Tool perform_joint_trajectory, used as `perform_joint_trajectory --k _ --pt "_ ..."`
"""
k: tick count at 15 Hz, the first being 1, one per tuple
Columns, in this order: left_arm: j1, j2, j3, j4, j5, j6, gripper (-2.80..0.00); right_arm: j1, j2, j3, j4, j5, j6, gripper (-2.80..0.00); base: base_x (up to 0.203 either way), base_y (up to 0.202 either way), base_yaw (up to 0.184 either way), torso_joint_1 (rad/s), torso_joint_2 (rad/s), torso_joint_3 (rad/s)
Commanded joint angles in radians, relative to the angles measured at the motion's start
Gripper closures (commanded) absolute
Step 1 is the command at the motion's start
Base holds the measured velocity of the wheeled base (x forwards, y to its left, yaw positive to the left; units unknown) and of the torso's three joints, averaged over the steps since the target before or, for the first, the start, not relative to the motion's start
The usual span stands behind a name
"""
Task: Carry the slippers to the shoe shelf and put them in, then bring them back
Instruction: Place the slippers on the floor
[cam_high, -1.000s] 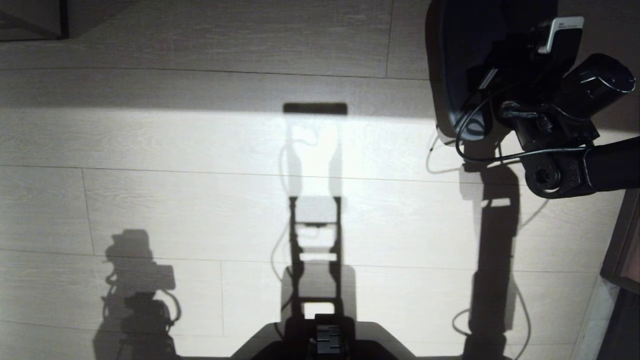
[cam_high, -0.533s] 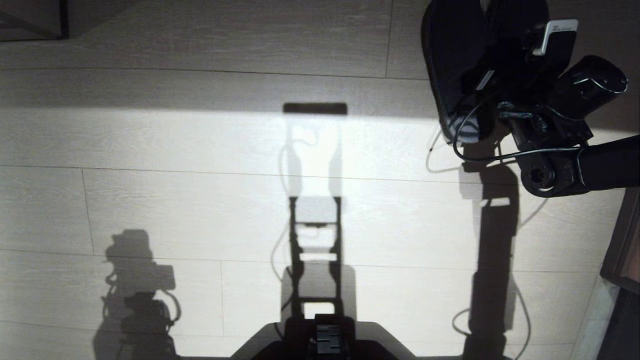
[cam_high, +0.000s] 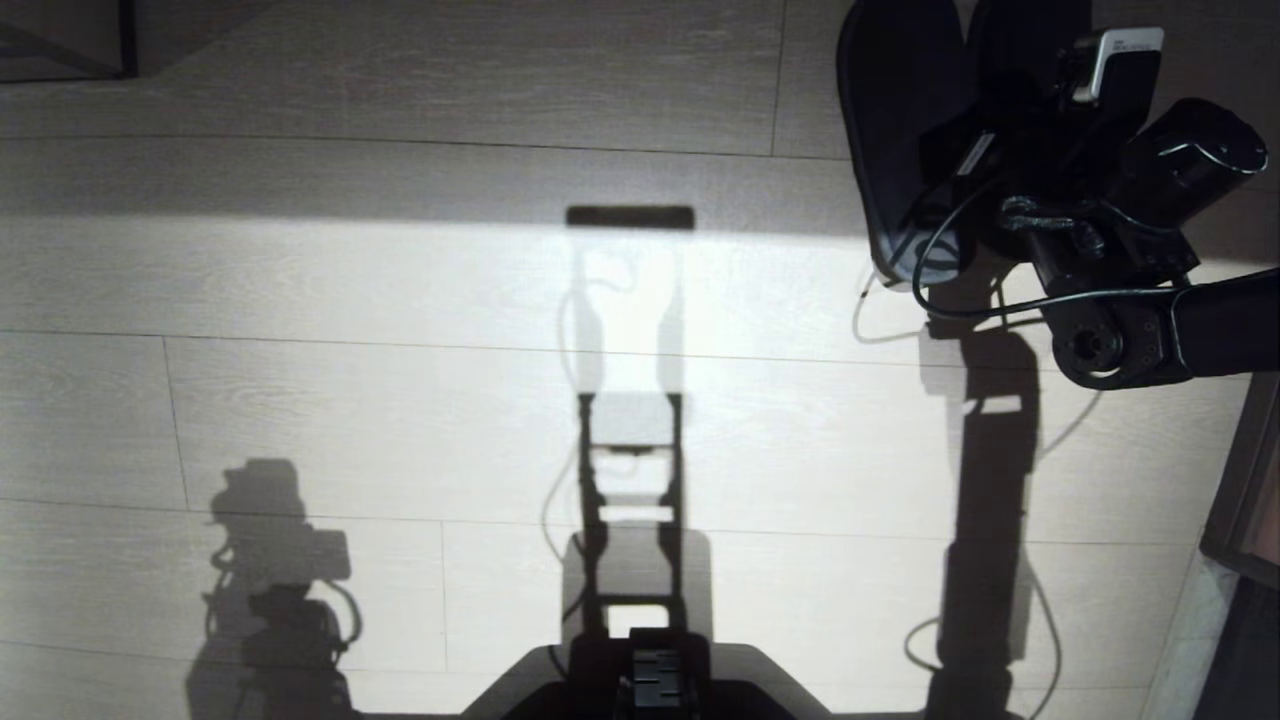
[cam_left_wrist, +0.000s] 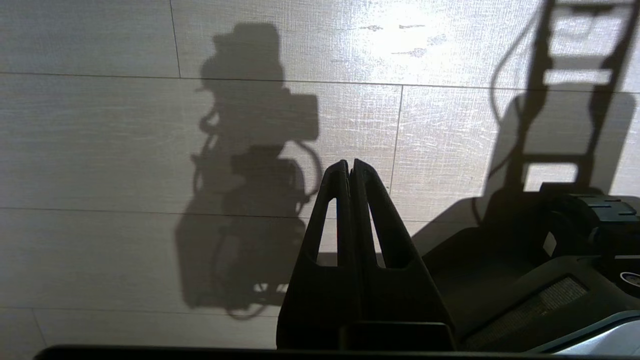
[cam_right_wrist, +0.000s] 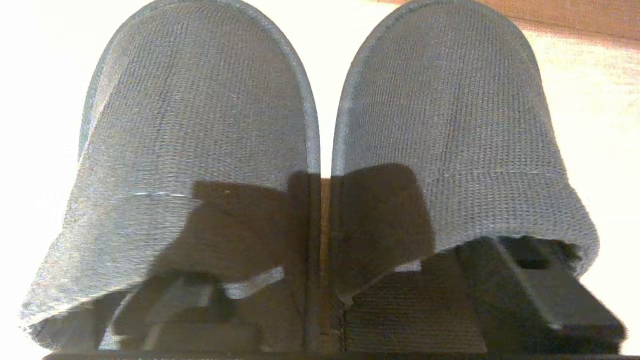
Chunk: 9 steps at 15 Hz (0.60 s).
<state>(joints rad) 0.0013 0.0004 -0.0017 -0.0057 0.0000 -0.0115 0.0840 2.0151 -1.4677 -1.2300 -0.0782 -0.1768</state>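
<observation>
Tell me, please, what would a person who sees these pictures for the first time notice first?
Probably the slippers: in the right wrist view the dark pair fills the picture, side by side, toes away from the camera, with the right gripper open and a finger in each slipper. Next, the long robot shadows on the pale floor, and the left gripper shut above it.

Pale plank floor (cam_high: 400, 420), hard shadows

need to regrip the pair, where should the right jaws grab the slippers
Grip the slippers at the two inner walls that meet at the centre, one finger inside each open heel, coming from the backless heel end: the toes are closed and rounded and offer no edge.
</observation>
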Motion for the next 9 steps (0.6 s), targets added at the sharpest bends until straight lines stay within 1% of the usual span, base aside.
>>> perform_joint_trajectory --k 1,5,9 --pt "0.0 0.001 0.0 0.0 0.0 -0.001 0.0 0.0 -0.027 0.013 0.036 0.0 -0.001 -2.8 0.0 0.0 0.0 0.0 0.0 0.0" --pt "0.0 0.0 0.0 0.0 0.0 -0.001 0.0 0.0 -0.082 0.063 0.098 0.0 -0.003 -2.8 0.0 0.0 0.0 0.0 0.0 0.0" --pt "0.0 0.0 0.0 0.0 0.0 -0.001 0.0 -0.001 -0.171 0.12 0.198 0.0 -0.003 -2.8 0.0 0.0 0.0 0.0 0.0 0.0"
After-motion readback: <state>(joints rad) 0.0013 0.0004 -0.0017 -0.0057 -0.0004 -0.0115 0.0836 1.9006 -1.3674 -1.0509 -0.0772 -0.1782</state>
